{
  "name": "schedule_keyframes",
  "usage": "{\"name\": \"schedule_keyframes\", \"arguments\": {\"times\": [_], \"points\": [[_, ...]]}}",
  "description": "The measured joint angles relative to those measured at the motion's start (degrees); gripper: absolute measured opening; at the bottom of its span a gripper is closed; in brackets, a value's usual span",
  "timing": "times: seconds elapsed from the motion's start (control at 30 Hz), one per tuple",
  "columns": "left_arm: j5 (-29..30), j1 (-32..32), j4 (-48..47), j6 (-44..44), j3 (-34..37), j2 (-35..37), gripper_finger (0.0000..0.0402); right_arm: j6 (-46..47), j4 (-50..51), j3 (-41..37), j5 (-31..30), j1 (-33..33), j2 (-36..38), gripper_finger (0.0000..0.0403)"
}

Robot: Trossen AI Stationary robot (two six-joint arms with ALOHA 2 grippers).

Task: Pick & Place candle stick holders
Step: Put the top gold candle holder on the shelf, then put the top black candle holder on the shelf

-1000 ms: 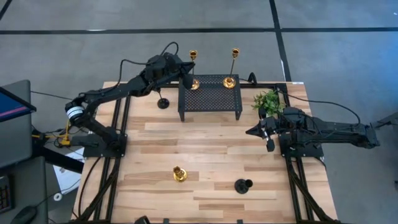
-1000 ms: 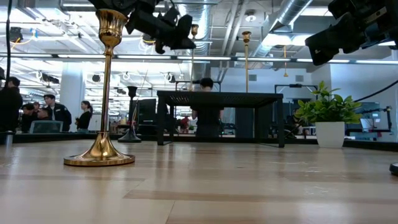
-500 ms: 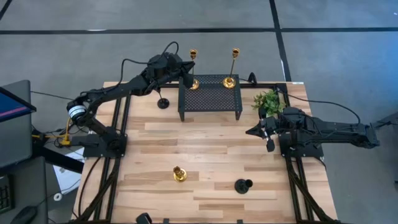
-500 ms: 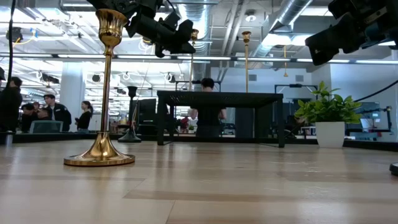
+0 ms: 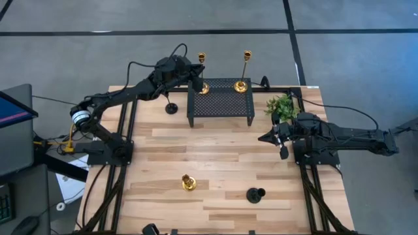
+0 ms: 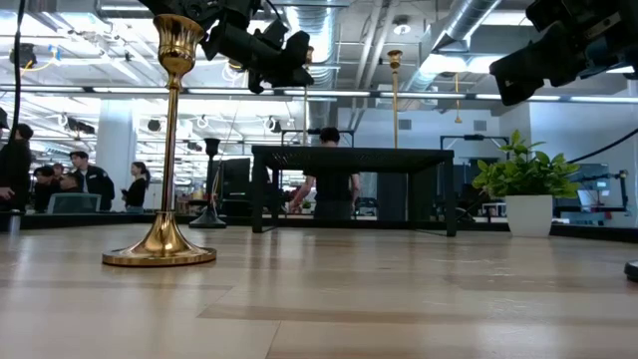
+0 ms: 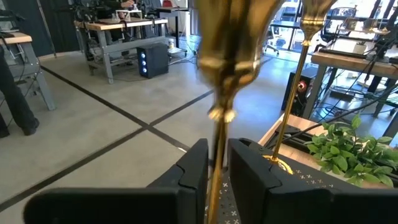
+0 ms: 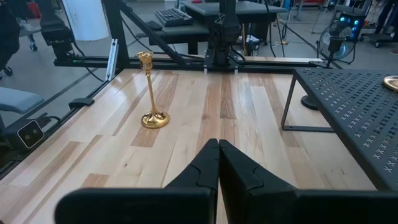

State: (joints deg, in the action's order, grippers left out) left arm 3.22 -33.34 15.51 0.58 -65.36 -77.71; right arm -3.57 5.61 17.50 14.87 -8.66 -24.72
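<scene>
Left fingers (image 7: 211, 171) loosened around thin gold candle stick holder (image 7: 225, 93) stem | right fingers (image 8: 217, 163) pressed together

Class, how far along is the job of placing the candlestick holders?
Done: one tall gold holder stands on the black mesh rack. In hand: the left tool, open, straddles the second tall gold holder's stem at the rack's corner. Left: the shorter gold holder, the front black holder and the black holder beside the rack, all on the table. The right tool waits, shut.
</scene>
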Motion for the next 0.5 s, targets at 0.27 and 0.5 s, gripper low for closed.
{"name": "schedule_keyframes", "arguments": {"times": [0.27,0.5], "points": [[0.0,0.0,-0.05,0.0,0.04,0.0,0.0098,0.02,0.54,0.0,0.01,0.02,0.0,0.0],[0.22,0.07,-1.88,0.5,0.11,1.47,0.0148,0.04,0.7,0.0,0.02,0.0,0.01,0.0]]}}
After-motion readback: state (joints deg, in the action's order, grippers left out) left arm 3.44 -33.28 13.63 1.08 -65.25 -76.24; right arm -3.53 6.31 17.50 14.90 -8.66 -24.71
